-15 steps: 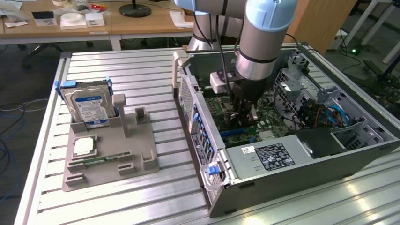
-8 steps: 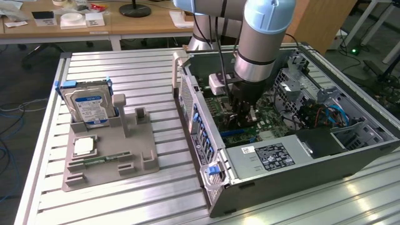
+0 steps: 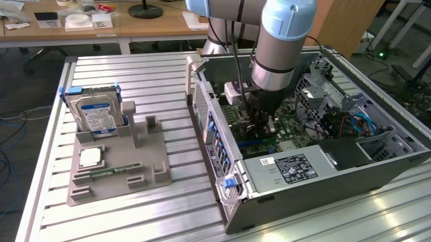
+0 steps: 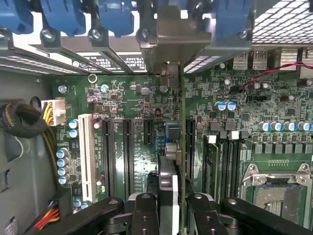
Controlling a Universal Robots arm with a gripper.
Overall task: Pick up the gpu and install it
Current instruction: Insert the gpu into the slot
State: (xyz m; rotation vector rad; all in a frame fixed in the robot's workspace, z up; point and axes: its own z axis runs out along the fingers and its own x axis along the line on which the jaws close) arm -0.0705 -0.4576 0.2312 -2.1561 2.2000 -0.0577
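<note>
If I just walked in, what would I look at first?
First, the big robot arm reaching down into the open computer case. Its fingers grip the gpu, held edge-on over the green motherboard among the long black slots. On the exterior view's left, a silver hard drive with a blue-white label stands upright in a grey holder.

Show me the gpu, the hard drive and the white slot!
gpu (image 4: 180, 147), wrist view, its thin edge held upright.
hard drive (image 3: 94, 113), exterior view, its blue-white label.
white slot (image 4: 86, 156), wrist view, mid-length.

a ribbed metal table (image 3: 135, 212) fronts wooden desks (image 3: 101, 30) on grey floor (image 3: 13, 75).
</note>
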